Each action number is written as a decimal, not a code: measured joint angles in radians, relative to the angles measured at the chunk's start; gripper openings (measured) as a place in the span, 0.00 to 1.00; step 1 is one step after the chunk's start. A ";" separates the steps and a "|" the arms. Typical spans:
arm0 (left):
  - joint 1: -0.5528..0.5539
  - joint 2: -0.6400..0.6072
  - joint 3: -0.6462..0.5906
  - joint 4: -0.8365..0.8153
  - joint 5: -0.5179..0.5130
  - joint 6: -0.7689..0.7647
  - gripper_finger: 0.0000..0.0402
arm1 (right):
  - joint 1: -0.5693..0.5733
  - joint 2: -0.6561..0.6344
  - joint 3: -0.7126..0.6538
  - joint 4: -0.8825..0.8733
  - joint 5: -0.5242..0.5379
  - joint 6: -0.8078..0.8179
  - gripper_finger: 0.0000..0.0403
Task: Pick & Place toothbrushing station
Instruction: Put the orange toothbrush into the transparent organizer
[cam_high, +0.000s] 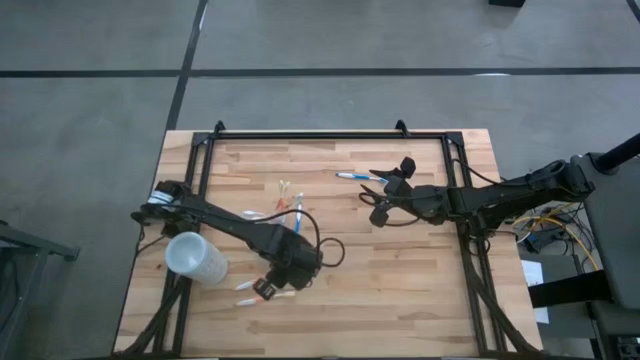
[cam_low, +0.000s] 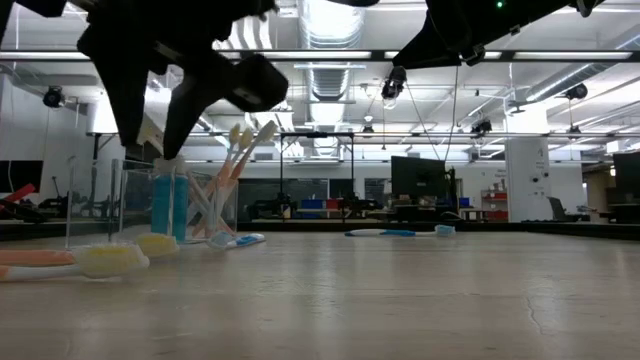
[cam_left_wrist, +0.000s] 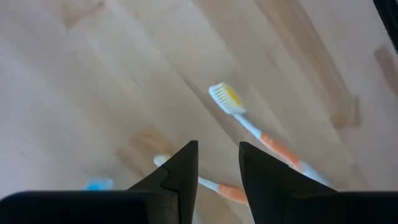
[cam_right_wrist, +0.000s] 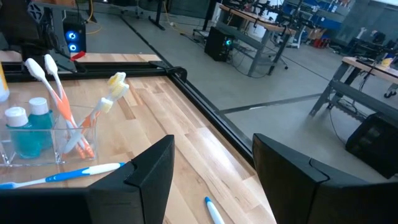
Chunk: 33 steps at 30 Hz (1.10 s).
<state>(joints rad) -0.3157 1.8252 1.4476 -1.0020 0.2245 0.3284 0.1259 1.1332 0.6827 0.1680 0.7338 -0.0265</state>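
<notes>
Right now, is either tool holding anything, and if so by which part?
Nothing is held. The left tool hangs open above two orange toothbrushes on the table; the right tool is open and empty too.

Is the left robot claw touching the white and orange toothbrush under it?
Apart. In the left wrist view the left gripper is open and empty, with only air between its dark fingers and the white-and-orange toothbrush lying below on the table.

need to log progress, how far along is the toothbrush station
Partly done: several orange-handled toothbrushes already stand in the clear tumbler. In hand: nothing; the left gripper hovers open over a loose orange toothbrush, and the right gripper is open and empty. Left: blue toothbrushes lie on the table.
</notes>
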 joint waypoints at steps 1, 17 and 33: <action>0.000 -0.001 0.003 0.000 -0.002 0.037 0.30 | 0.000 0.000 0.000 0.000 0.000 0.000 0.52; 0.044 -0.002 -0.103 0.114 -0.121 0.000 0.30 | 0.000 0.000 0.000 0.000 0.000 0.000 0.52; 0.041 -0.002 -0.284 0.284 -0.119 -0.021 0.30 | 0.000 0.000 0.000 0.000 0.000 0.000 0.52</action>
<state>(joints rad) -0.2749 1.8233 1.1636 -0.7183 0.1054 0.3073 0.1261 1.1332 0.6827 0.1684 0.7338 -0.0265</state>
